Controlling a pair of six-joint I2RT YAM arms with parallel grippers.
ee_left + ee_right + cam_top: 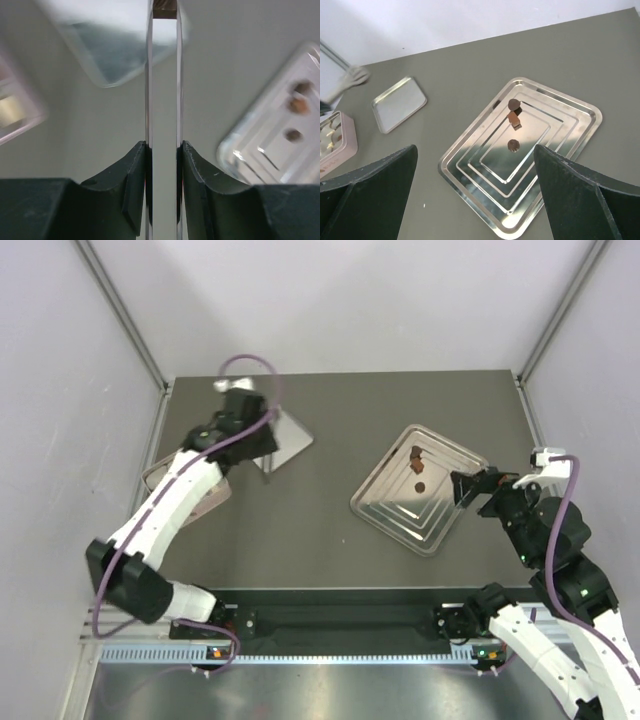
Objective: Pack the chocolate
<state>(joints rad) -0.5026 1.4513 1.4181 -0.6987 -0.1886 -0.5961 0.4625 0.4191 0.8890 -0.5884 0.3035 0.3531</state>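
My left tool [164,150] is clenched on a pair of thin tongs [149,90], its two fingers pressing the blades in from either side so that they run straight out ahead of me, parallel and close together. At their far tips a small brown piece of chocolate [165,9] sits pinched between the blades. This tool is well to the left of the tray [485,195], up off the bench [300,530], with the tong tips over a flat metal lid [399,104] that lies left of the tray and a little farther back. Three more brown pieces [513,145] rest on the tray in a loose line toward its far corner: two close together, the third a bit apart, nearer the tray's middle. A pink box [337,145] sits farther left of the tray than the lid does, near the bench's left edge, and I can make out pale shapes in its compartments but not what they are. My right tool [468,487] is spread wide with nothing between its fingers, hanging over the tray's right rim and looking down on the three pieces.
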